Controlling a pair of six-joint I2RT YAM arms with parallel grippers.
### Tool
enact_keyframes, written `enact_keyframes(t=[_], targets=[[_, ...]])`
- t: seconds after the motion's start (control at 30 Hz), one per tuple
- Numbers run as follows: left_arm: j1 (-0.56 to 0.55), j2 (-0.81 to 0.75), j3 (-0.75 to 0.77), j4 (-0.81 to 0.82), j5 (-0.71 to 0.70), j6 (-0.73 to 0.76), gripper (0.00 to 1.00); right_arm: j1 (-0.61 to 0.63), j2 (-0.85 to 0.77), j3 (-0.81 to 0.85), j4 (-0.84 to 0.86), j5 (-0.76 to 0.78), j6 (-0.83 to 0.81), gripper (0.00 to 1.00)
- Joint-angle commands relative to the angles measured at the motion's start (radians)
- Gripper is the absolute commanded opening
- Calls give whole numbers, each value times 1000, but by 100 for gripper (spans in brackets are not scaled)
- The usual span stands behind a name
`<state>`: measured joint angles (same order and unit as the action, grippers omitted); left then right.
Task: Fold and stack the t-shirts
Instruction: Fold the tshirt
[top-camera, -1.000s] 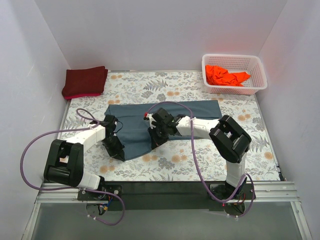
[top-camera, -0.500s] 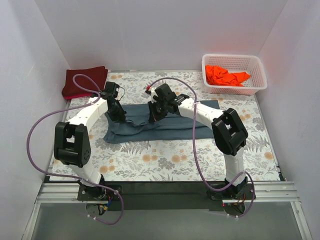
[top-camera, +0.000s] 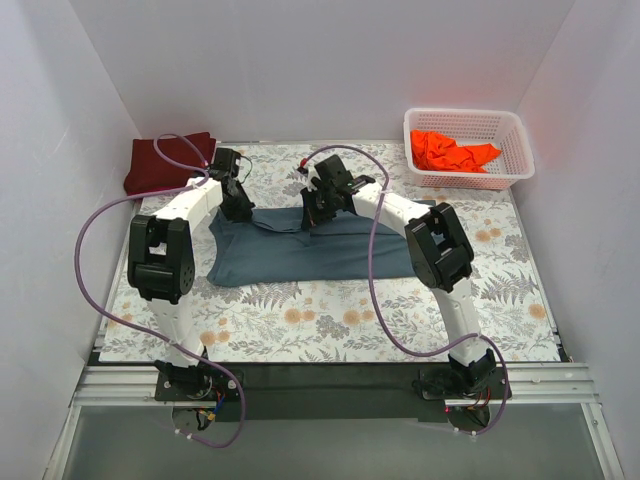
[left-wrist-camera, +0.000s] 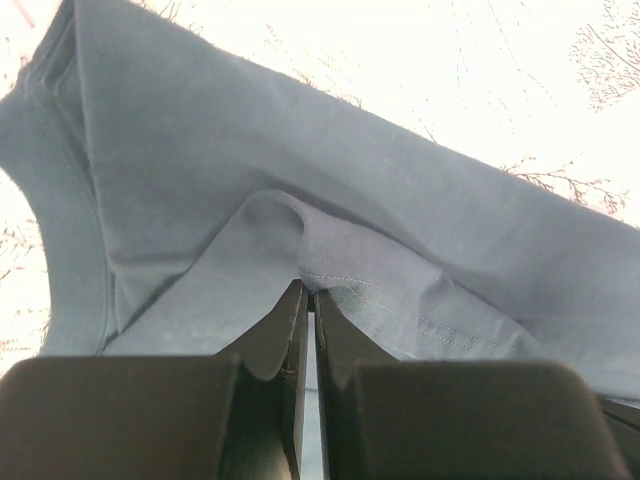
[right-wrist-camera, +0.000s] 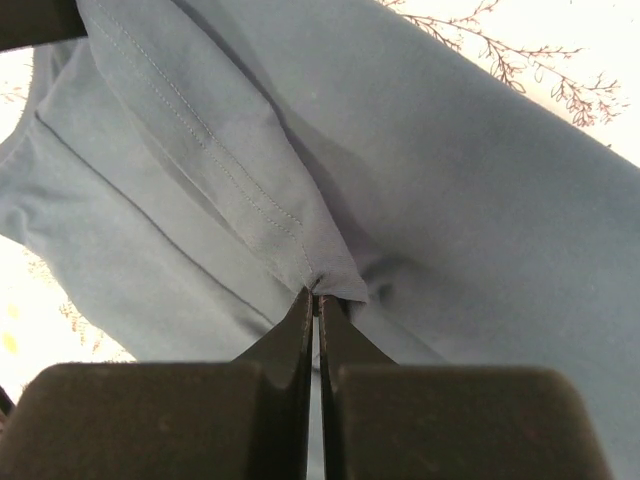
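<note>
The slate blue-grey t-shirt (top-camera: 320, 252) lies on the floral table as a wide folded band. My left gripper (top-camera: 240, 210) is shut on a hemmed edge of it at the band's far left; in the left wrist view the cloth (left-wrist-camera: 330, 200) bunches at my gripper's (left-wrist-camera: 308, 290) tips. My right gripper (top-camera: 311, 217) is shut on the same edge near the band's far middle, a stitched fold (right-wrist-camera: 250, 190) pinched at its (right-wrist-camera: 316, 292) tips. The dark maroon t-shirt (top-camera: 165, 165) lies folded at the back left. The orange t-shirt (top-camera: 452, 152) is crumpled in the basket.
A white lattice basket (top-camera: 468, 172) stands at the back right corner. White walls close in the table on three sides. Purple cables loop from both arms over the left and middle of the floral tablecloth (top-camera: 330, 320).
Both grippers carried the near edge of the blue-grey shirt away from the arm bases to the far side, folding the shirt over itself into a narrower band. Both arms now stretch far out.
</note>
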<state>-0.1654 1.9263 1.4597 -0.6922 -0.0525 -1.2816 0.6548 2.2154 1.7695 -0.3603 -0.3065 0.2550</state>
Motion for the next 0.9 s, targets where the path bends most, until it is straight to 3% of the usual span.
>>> enact_keyframes(t=[0.0,0.87], targets=[[12,-1,44,39,-26,25,0,-14,13,44,-5,-32,-3,1],[41,-96,-7,-128,20,-31,0,-40,-28,-36,-6,-227,95,2]])
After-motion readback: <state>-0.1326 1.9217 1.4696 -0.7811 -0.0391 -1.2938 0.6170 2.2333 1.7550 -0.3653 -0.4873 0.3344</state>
